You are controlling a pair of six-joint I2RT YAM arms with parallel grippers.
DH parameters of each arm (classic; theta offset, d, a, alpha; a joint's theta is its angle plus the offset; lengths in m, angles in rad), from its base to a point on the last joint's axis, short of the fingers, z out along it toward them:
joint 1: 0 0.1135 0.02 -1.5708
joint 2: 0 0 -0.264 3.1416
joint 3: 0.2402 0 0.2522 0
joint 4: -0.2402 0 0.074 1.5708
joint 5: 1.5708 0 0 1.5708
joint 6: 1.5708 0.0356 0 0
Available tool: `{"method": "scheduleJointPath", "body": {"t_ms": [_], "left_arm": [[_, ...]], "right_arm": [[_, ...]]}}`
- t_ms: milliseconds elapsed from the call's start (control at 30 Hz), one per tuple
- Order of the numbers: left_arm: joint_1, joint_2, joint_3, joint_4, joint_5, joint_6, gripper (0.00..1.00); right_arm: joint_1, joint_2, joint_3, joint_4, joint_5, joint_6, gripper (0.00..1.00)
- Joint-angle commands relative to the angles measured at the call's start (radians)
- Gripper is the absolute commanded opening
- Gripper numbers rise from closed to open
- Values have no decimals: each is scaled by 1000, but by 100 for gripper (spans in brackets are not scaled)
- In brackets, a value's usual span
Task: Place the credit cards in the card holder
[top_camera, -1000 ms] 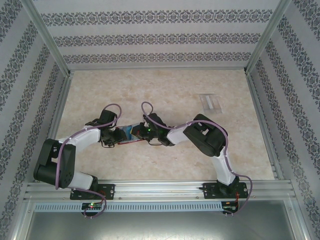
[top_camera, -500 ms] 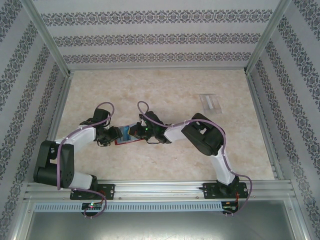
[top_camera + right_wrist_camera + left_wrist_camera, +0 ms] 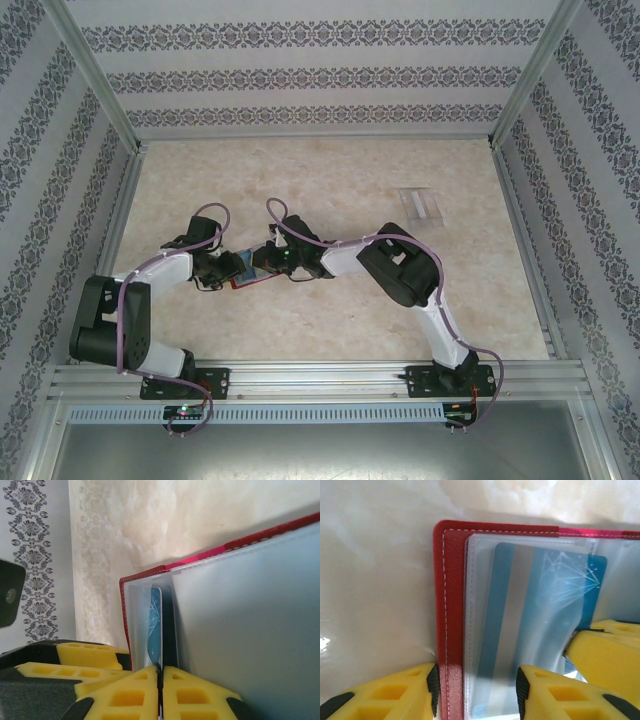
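Card holder [image 3: 441,605] lies open on the table [image 3: 330,170] between our arms. Our left gripper [image 3: 477,692] is spread, its tips astride the red stitched edge, pinning it as we judge. Our right gripper [image 3: 160,677] is clenched on a blue credit card [image 3: 156,622] partly inside the clear pocket. We should push straight along the pocket, card flat, so its corner clears the seam. Bare table lies all round; a clear plastic holder rests well apart, far right.

Beige table [image 3: 340,180]; card holder [image 3: 244,277]; credit cards [image 3: 421,203].
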Motion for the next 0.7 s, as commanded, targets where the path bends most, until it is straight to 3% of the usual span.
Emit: {"method": "scheduleJointPath", "body": {"t_ms": [0, 433, 667], "left_arm": [[3, 18, 19, 59, 58, 22, 48], [59, -64, 21, -7, 26, 8, 54], [62, 17, 28, 10, -3, -7, 41]], "right_arm": [[11, 15, 21, -83, -11, -73, 11], [-24, -128, 5, -256, 73, -266, 25], [-20, -114, 56, -344, 100, -322, 25]]}}
